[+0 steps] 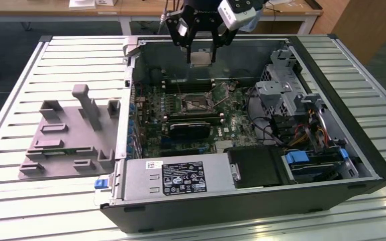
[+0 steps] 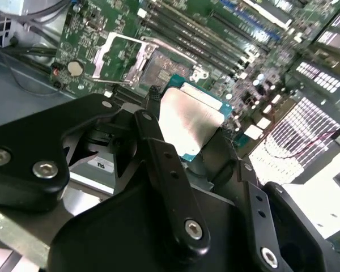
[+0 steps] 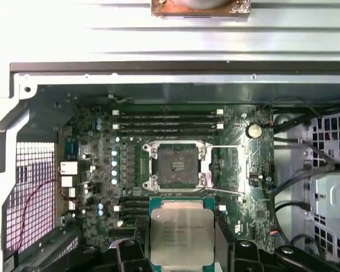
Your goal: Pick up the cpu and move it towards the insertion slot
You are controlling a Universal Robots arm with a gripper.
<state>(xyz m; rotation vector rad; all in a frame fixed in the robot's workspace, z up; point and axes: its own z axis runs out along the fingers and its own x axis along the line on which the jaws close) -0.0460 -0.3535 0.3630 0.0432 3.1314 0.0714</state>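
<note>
The cpu [image 1: 200,58], a flat silver square with a thin green rim, hangs in the air above the far side of the open computer case. My gripper [image 1: 200,60] is shut on it, one black finger on each side. Both wrist views show the cpu [image 2: 188,122] [image 3: 181,236] clamped between the black fingers [image 2: 158,153]. The insertion slot [image 1: 195,103] is a dark square socket with a silver frame in the middle of the green motherboard, below and nearer than the cpu. The slot [image 3: 175,165] [image 2: 144,62] lies open and bare, its thin lever swung out.
The case [image 1: 354,135] lies on its side on a slatted metal table [image 1: 52,55]. Memory slots [image 3: 167,120], a black finned block [image 1: 187,130], a drive cage with cables [image 1: 290,100] and a power supply [image 1: 173,178] surround the socket. A grey fixture [image 1: 69,135] stands at the exterior view's left.
</note>
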